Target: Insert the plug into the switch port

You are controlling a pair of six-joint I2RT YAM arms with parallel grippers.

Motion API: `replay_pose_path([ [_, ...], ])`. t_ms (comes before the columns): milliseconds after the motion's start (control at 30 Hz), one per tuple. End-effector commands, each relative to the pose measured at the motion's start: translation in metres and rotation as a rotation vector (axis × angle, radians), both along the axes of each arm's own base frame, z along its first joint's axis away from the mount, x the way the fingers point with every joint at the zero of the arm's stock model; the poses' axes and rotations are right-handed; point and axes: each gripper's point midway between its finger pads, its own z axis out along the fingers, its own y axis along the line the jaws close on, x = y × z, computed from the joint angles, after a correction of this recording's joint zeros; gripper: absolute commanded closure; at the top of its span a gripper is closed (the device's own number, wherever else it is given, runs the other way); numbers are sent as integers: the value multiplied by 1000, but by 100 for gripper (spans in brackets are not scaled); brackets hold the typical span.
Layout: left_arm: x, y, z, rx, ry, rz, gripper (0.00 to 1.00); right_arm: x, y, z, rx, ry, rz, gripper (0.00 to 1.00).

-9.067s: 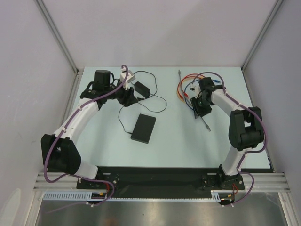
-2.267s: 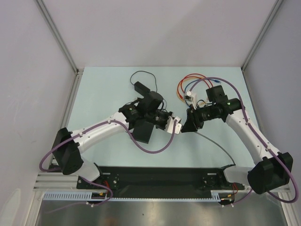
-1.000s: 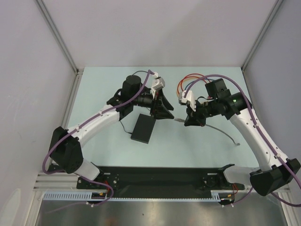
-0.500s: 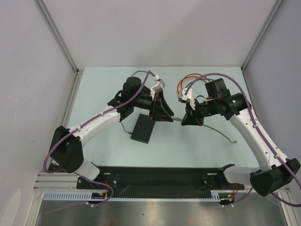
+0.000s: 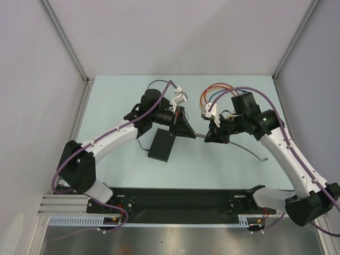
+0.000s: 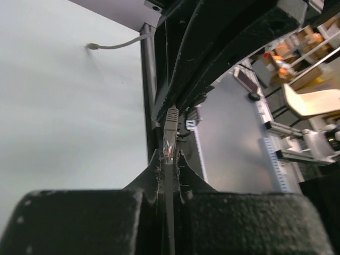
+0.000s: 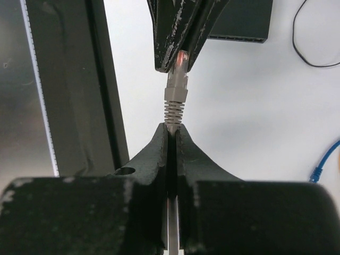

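The left gripper is squeezing shut on the clear front tip of the plug. The right gripper is facing it from the other side. It is clenching tight on the gray cable just behind the ribbed back of the same plug. So both grippers are holding one cable end between them, and their tips are almost meeting.

The plug is hanging in the air above the pale table, in the middle, between the two arms. It is lying flat and pointing toward the left arm. The rest of the gray cable is trailing away across the table to the right, and its far end is lying loose there.

The black switch box is lying flat on the table, just beside and below the left gripper. The plug is not touching the box. Its port is too small to pick out.

A bunch of red, orange and blue cables is lying at the back of the table, behind the right gripper
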Motion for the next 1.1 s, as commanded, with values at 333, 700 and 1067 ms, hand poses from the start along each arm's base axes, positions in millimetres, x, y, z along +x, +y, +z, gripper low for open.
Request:
replay_pose_path([
  [333,-17,5,-21,42,393,48,100,14,-8,28,51,-399,-76,35],
  [700,-14,8,-25,42,462,57,100,2,8,6,37,-436,-15,60],
  [1067,-11,13,-28,28,512,62,100,6,8,-5,-15,-464,-2,74],
])
